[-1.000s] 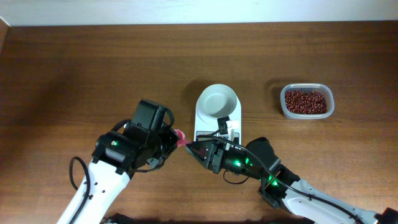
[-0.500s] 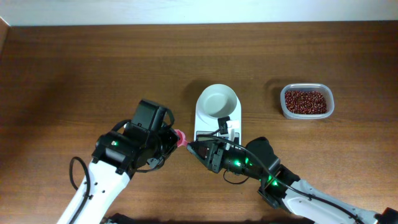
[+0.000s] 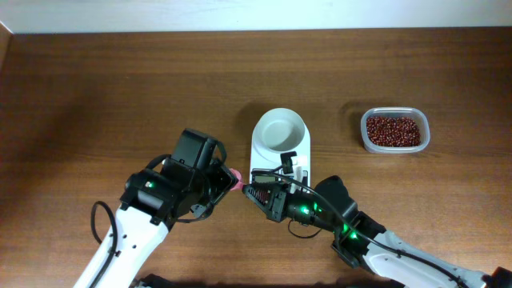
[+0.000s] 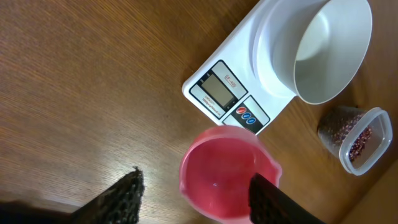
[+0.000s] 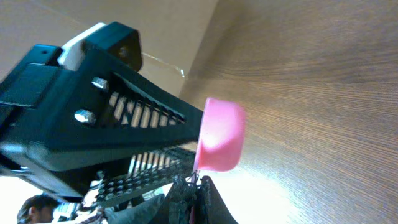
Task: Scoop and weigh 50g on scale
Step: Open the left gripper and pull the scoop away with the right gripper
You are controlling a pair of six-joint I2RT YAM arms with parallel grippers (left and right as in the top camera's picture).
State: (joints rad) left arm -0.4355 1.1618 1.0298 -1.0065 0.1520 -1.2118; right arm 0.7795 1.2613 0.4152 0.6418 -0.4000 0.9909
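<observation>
Scale [image 3: 279, 156] sits mid-counter [image 3: 120, 80] with its bowl [image 3: 279, 130] empty, pink scoop [image 3: 234, 177] just beside its display end, right end effector [image 3: 250, 190] pinched shut on it, left end effector [image 4: 196, 196] wide around it, so looks like a handover tbh.

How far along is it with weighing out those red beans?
Nothing weighed yet: the bowl on the scale is empty and the beans sit in the tub. In hand: the pink scoop, empty, pinched by the shut right gripper, with the left gripper open around it. Left: scooping beans into the bowl up to the target weight.
</observation>
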